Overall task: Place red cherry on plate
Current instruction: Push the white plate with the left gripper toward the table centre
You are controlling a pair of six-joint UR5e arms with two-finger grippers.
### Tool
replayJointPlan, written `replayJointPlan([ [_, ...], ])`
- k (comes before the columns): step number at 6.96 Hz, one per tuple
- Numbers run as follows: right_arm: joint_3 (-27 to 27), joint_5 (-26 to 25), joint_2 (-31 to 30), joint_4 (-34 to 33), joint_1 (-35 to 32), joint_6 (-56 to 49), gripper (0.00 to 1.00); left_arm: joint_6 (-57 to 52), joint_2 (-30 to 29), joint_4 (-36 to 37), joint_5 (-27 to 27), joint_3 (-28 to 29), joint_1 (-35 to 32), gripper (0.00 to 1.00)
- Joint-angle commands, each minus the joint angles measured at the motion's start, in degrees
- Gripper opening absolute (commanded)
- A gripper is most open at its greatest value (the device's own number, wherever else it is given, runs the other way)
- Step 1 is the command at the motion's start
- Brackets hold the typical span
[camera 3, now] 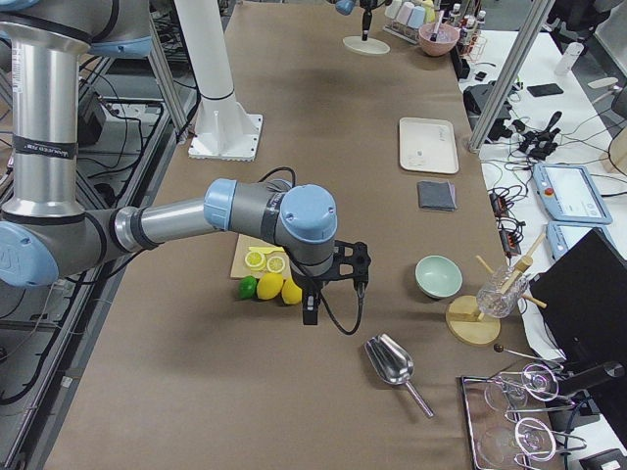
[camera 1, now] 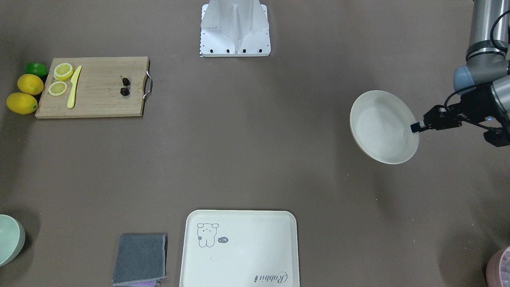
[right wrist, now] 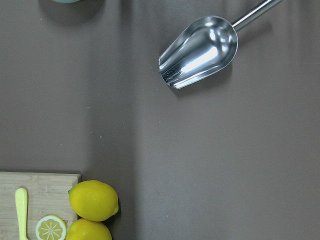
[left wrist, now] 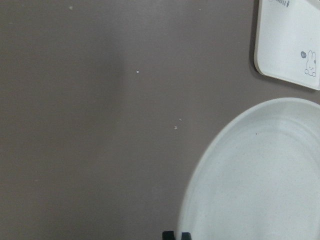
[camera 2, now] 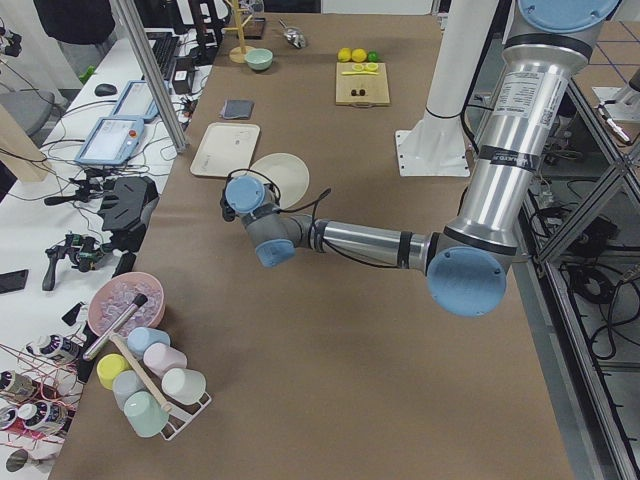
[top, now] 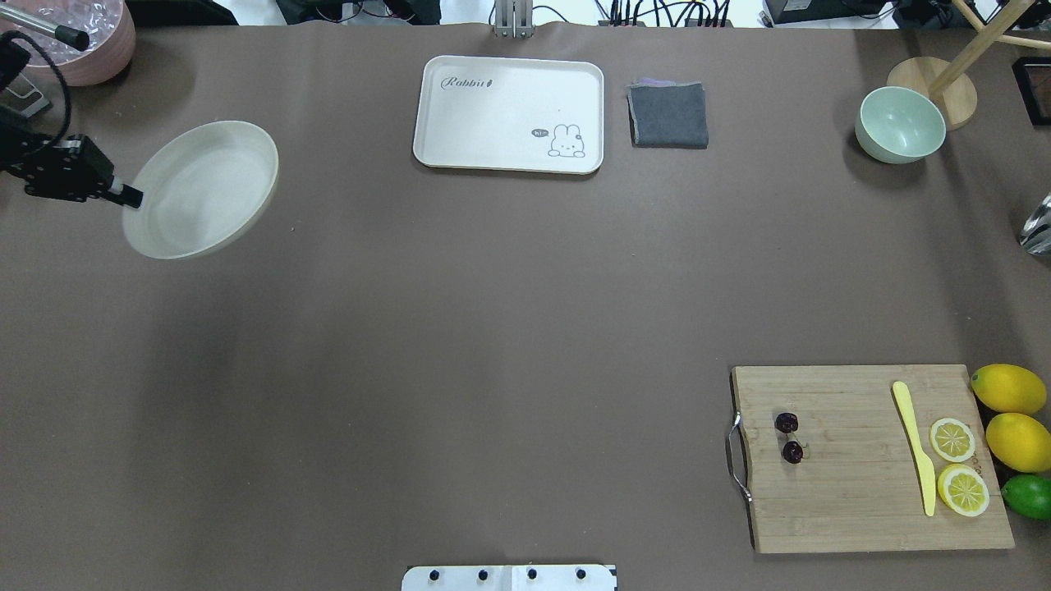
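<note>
The red cherry (camera 1: 125, 86) (top: 789, 437), two tiny dark fruits on one stem, lies on the wooden cutting board (camera 1: 99, 101) near its metal handle. Far across the table, my left gripper (camera 1: 415, 127) (top: 131, 197) is shut on the rim of the round cream plate (camera 1: 382, 125) (top: 201, 189). The plate hangs tilted above the table and holds nothing. In the left wrist view the plate (left wrist: 260, 175) fills the lower right corner. My right gripper (camera 3: 310, 315) hangs over the table beside the lemons; it is open.
On the board lie lemon slices (top: 952, 439) and a yellow knife (top: 915, 447), with lemons (top: 1014, 406) and a lime (top: 1028, 496) beside it. A rabbit tray (top: 509, 115), grey cloth (top: 668, 115), green bowl (top: 899, 125) and metal scoop (right wrist: 200, 50) are also on the table.
</note>
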State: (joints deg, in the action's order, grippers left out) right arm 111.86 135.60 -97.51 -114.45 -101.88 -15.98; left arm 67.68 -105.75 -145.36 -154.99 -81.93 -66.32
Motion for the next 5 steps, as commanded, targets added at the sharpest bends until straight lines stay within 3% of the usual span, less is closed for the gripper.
replayJointPlan([
  [1, -0.4, 0.0, -0.3, -0.2, -0.8, 0.1, 1.0, 9.6, -7.0, 0.2, 10.7, -0.9, 11.3, 0.0],
  [3, -0.6, 0.0, -0.7, -0.3, -2.1, 0.2, 1.0, 15.9, -13.1, 0.4, 21.8, -0.8, 21.5, 0.0],
  [5, -0.7, 0.0, -0.8, -0.4, -2.4, 1.0, 1.0, 15.8, -14.9, 1.9, 25.3, -0.9, 25.5, 0.0],
])
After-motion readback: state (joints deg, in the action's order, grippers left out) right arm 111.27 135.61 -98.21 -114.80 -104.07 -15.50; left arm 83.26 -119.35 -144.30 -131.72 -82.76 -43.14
